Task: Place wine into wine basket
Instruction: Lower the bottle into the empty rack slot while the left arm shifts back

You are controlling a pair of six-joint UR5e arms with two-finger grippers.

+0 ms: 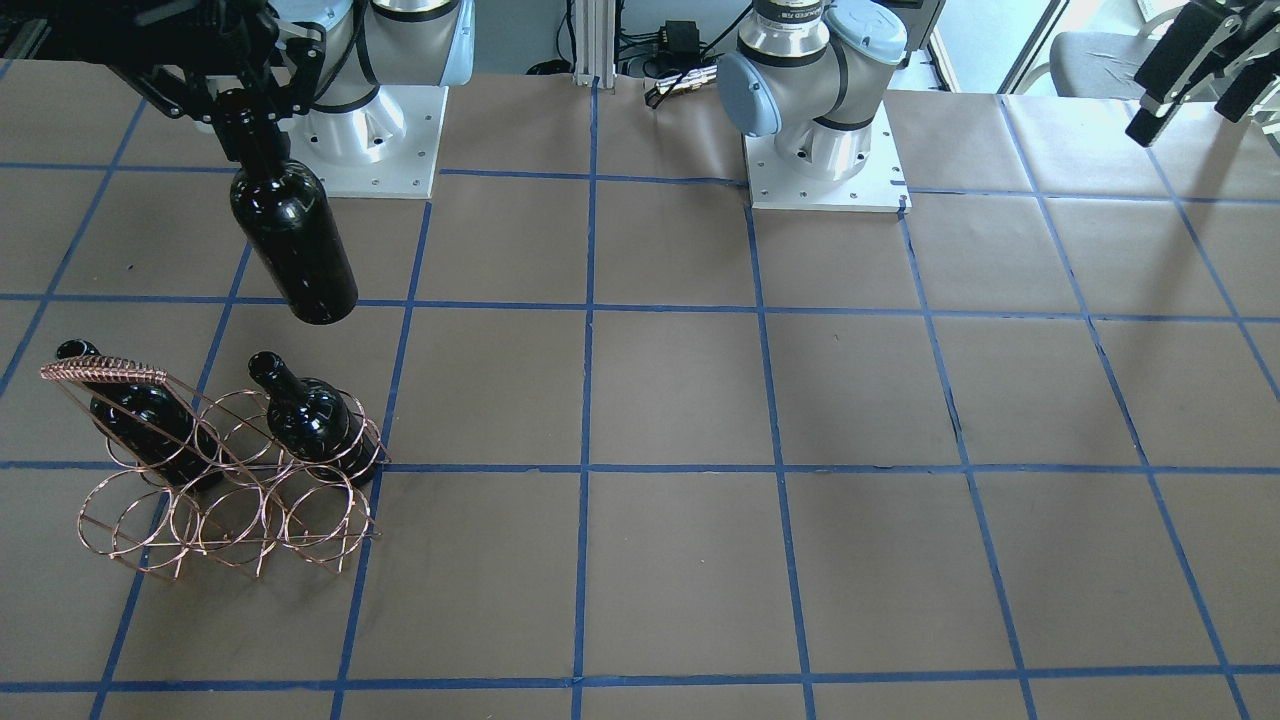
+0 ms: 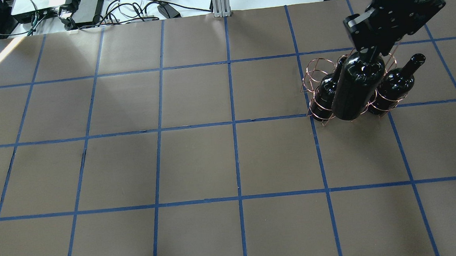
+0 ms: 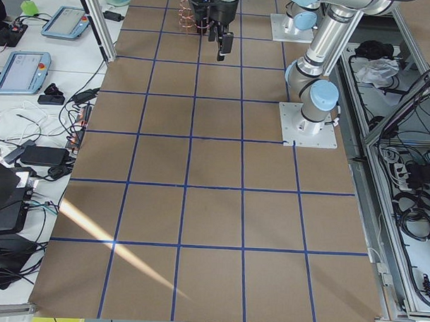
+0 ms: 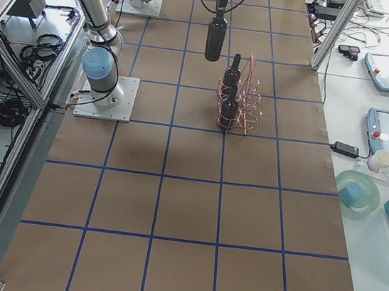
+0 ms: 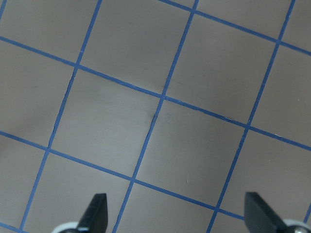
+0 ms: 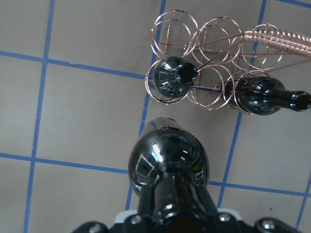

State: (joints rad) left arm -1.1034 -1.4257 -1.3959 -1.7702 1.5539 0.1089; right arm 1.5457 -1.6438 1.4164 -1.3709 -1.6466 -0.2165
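My right gripper (image 1: 237,102) is shut on the neck of a glossy black wine bottle (image 1: 293,242) and holds it hanging, slightly tilted, above the table on the robot's side of the copper wire wine basket (image 1: 228,500). Two look-alike bottles stand in the basket's robot-side row, one at each end (image 1: 140,412) (image 1: 315,420), with an empty ring between them. The right wrist view shows the held bottle (image 6: 167,160) short of the basket (image 6: 214,39). My left gripper (image 5: 177,213) is open and empty, high over bare table.
The brown table with its blue tape grid (image 2: 196,126) spreads left of the basket (image 2: 312,73). The arm bases (image 1: 825,150) stand at the robot's edge. Cables and boxes (image 2: 86,10) lie beyond the far edge.
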